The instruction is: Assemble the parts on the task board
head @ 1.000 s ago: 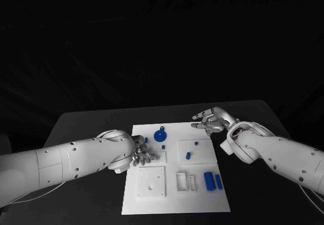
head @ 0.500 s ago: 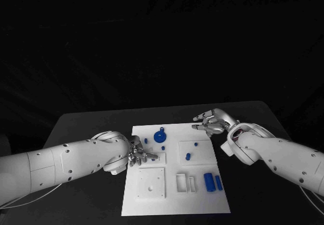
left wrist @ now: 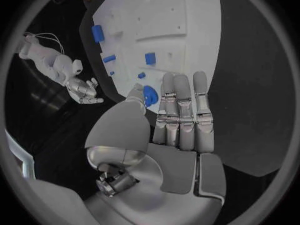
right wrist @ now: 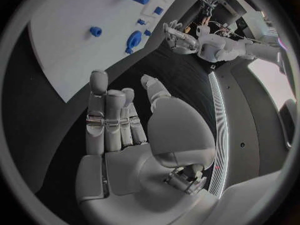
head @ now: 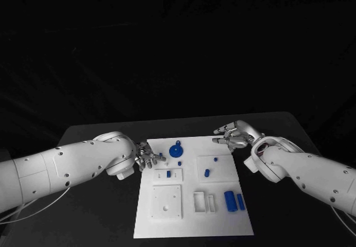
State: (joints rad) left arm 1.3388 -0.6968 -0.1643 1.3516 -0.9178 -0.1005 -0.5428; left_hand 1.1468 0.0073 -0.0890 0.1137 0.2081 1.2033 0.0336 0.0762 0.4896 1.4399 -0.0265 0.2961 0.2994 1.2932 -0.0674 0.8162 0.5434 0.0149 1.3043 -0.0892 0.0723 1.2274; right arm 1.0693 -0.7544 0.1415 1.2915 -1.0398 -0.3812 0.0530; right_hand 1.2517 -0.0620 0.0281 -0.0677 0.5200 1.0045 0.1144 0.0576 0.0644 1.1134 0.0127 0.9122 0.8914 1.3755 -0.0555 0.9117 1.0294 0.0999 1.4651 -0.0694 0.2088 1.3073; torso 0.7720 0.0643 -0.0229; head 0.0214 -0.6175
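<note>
- We see the white task board point(head: 193, 216) lying in the middle of the black bench point(head: 96, 206).
- Our left robot hand point(head: 147, 160) hovers at the board's left edge, fingers apart, grasping nothing.
- Our right robot hand point(head: 233, 136) hangs beside the board's far right corner, fingers loose, likewise empty.
- Small blue parts point(head: 176, 150) sit on the board.

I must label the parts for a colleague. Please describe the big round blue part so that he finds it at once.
Start at the white plastic task board in the middle of the black table. Near its far edge, between the two hands, lies the round blue disc part with a small tab pointing away. It is the only round, wide piece; the other blue parts are small or bar-shaped.
</note>
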